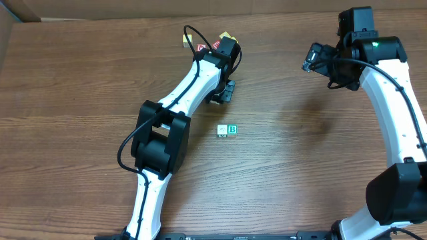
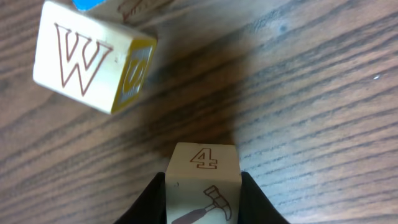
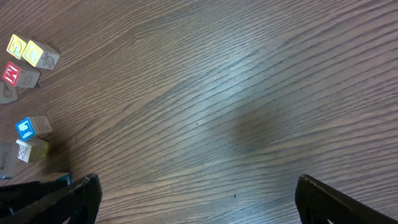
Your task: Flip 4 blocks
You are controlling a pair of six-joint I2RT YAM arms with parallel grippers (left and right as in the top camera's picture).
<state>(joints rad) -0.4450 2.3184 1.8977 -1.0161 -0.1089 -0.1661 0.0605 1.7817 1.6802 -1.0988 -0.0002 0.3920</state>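
Both arms root at the near edge of the brown wood-grain desk. The left arm runs forward, folds at its black elbow, and the white forearm angles forward and somewhat right with the wrist pitched down at the desk. The right arm climbs the right side, bends at the top, wrist turned left.

Mid-desk, away from both arms: small pale wooden cube with a green B, touching a second pale cube on its left.

Beyond that, left end effector is clenched on a cream wooden cube printed with a 4 and a brown hammer. Black fingers press on both sides. Can't tell if the cube is lifted off the desk.

Just past it, not touching: cream wooden cube with a brown outlined W and a yellow side, skewed relative to the held cube. Blue-printed cube sits just beside it.

Right end effector hangs above the desk, fully released, nothing between the fingers, well apart from every cube.

Farthest out: red M cube and yellow cubes, clustered.
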